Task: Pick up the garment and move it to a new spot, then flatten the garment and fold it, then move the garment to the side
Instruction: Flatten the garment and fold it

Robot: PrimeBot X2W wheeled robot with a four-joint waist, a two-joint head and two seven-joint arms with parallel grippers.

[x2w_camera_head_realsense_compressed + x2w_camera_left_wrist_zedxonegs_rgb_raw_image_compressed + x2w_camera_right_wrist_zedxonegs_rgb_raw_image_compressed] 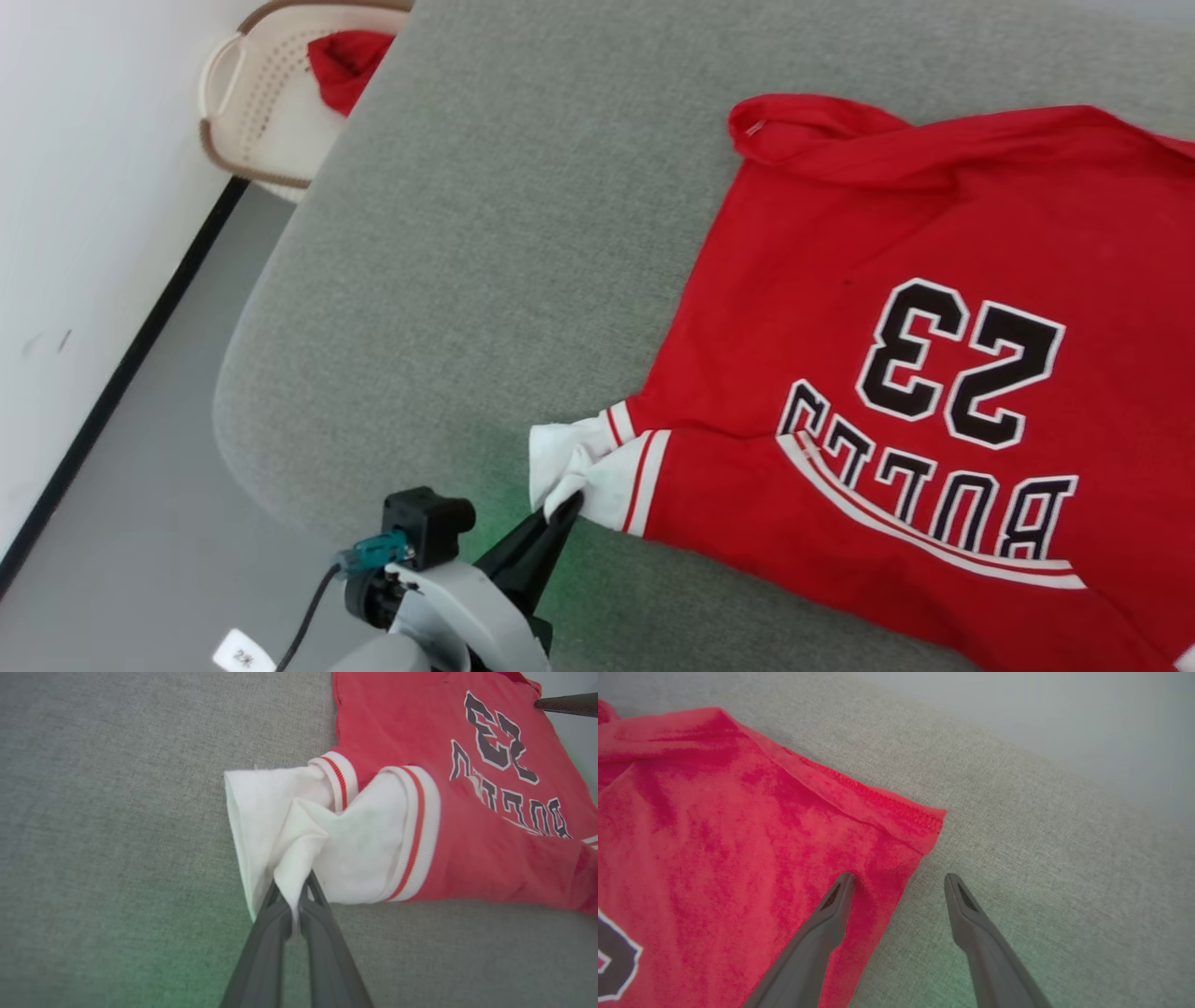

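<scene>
Pinching the white sleeve [359, 858] between pressed-together jaws, the left gripper [294, 896] stood near the front edge of the grey pad [485, 233]. A gentle outward pull looked best for flattening the garment [822, 280], which lay across the pad's right half. The right gripper [899, 882] hung spread over its hem corner [924, 823]. A basket [252, 121] with a small red cloth [345, 65] sat beyond the far left corner, clear of the work.
</scene>
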